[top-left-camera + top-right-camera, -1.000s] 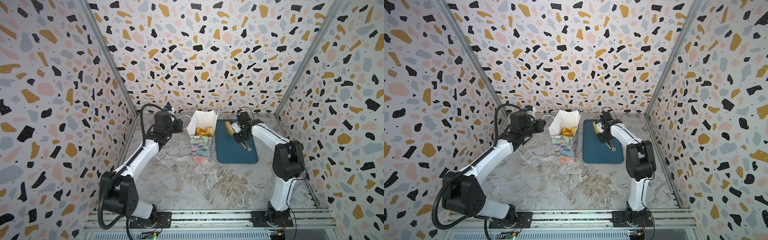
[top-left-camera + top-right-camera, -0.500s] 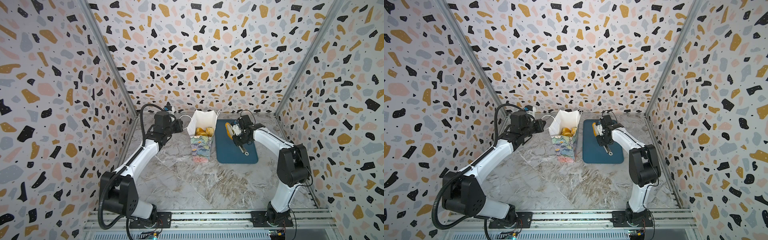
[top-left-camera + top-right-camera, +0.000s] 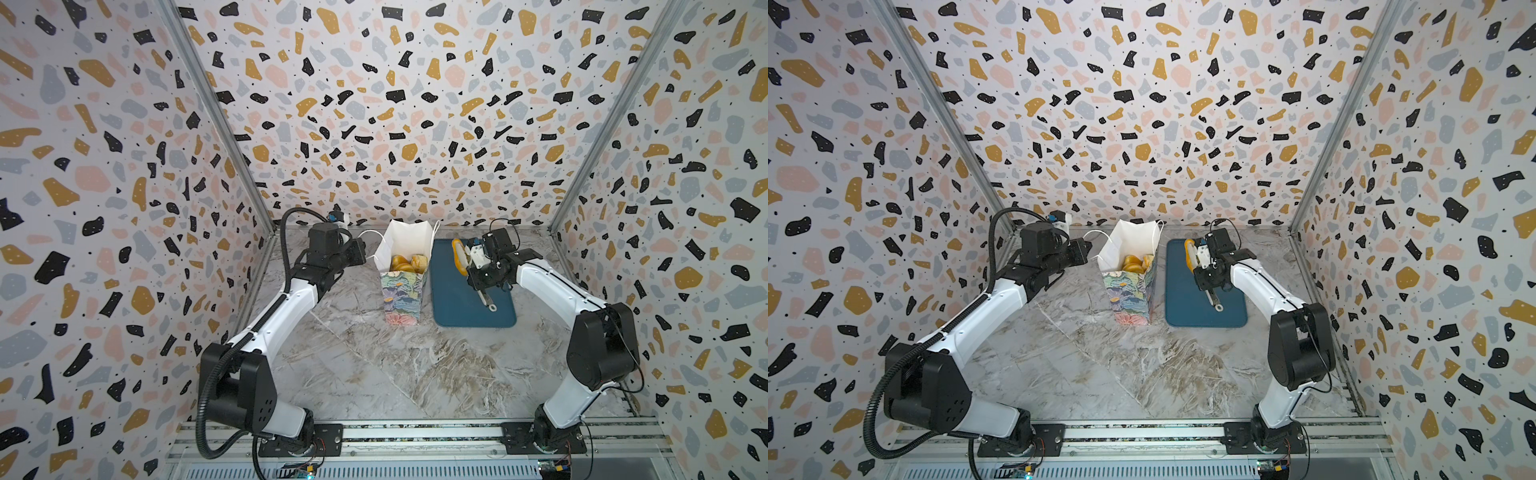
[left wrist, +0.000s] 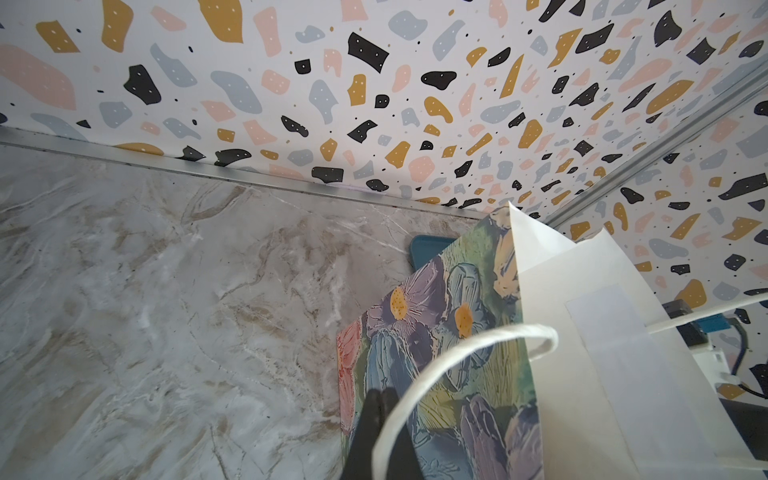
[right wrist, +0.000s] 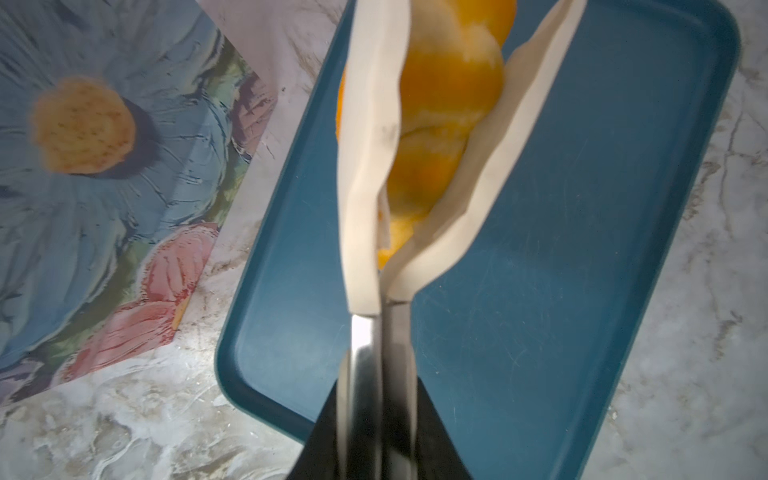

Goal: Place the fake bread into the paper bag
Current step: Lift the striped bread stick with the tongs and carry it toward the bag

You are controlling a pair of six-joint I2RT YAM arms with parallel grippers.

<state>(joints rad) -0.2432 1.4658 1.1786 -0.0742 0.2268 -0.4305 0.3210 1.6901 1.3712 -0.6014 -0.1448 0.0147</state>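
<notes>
The flowered paper bag (image 3: 401, 291) (image 3: 1131, 295) stands open left of the teal tray, with golden fake bread (image 3: 405, 262) (image 3: 1136, 262) inside. My left gripper (image 3: 360, 253) (image 4: 380, 392) is shut on the bag's white cord handle (image 4: 457, 353), at the bag's left side. My right gripper (image 3: 482, 272) (image 5: 378, 415) is shut on metal tongs with white tips (image 5: 370, 166). Those tips squeeze a yellow-orange bread (image 5: 444, 104) (image 3: 458, 257) over the tray's far left part, just right of the bag mouth.
The dark teal tray (image 3: 473, 311) (image 5: 561, 249) lies flat right of the bag, bare apart from the tongs above it. Patterned walls close in on three sides. A metal rail (image 3: 415, 432) runs along the front edge of the marble table.
The right arm's elbow has swung rightward and the tongs with the bread have risen slightly over the tray. The left arm and the bag have not moved.
</notes>
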